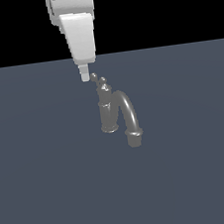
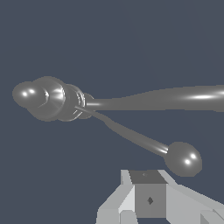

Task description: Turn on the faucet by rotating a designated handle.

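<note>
**Exterior view and wrist view: gripper poised beside the faucet's lever tip**

Exterior view: the faucet [image 1: 108,109] stands on a flat slate-grey floor [image 1: 44,193], a little above the picture's middle. Its upright ribbed column rises from a flared base, and the thick arched spout [image 1: 126,113] curves off toward 4 o'clock, ending in a collared mouth that points down at the floor. Above the column sit two small rounded shapes close together; the one toward 11 o'clock is the ball tip of the handle [image 1: 94,77], while the other appears to be the knob finial [image 1: 102,80]. The white arm comes down from 12 o'clock and narrows to the gripper [image 1: 85,76], whose tip hangs just beside the ball, on its 9 o'clock side. Contact cannot be confirmed from here, nor how wide the jaws stand.

Wrist view: the faucet is seen from above. The knob finial [image 2: 29,94] and column collars bunch together at 9 o'clock, the spout [image 2: 175,98] runs out toward 3 o'clock, and the thin handle [image 2: 140,139] slants toward 5 o'clock, ending in its shiny ball. One pale fingertip [image 2: 148,194] of the gripper [image 2: 148,205] shows at 6 o'clock, just beside the ball. It grasps nothing visible; I cannot tell its opening.
</note>
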Robot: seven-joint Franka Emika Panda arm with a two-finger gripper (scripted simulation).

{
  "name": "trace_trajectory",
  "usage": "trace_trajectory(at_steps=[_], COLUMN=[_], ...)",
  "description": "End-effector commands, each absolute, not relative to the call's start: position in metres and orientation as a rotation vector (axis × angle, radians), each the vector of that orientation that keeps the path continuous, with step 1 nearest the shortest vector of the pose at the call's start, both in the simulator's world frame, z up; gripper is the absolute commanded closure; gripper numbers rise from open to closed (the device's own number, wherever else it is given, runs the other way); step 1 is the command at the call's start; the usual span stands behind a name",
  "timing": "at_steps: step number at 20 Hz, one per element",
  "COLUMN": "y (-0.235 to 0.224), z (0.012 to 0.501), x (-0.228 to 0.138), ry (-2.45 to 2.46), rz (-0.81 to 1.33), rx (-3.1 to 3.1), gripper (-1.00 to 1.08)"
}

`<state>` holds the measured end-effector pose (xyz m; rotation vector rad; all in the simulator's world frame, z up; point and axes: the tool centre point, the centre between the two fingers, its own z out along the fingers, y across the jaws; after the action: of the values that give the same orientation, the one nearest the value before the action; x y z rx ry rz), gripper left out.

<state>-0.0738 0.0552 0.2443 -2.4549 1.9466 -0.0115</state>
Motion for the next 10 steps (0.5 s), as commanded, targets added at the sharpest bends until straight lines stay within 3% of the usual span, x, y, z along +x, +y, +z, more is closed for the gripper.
trace_trajectory(at_steps=[1, 4, 10], y=[0.040, 0.046, 0.011], z=[0.243, 0.244, 0.244], x=[-0.084, -0.082, -0.076], ry=[1.965, 1.945, 1.951], rz=[-0.001, -0.008, -0.006], rx=[-2.451, -2.460, -2.457], gripper=[1.08, 1.08, 1.08])
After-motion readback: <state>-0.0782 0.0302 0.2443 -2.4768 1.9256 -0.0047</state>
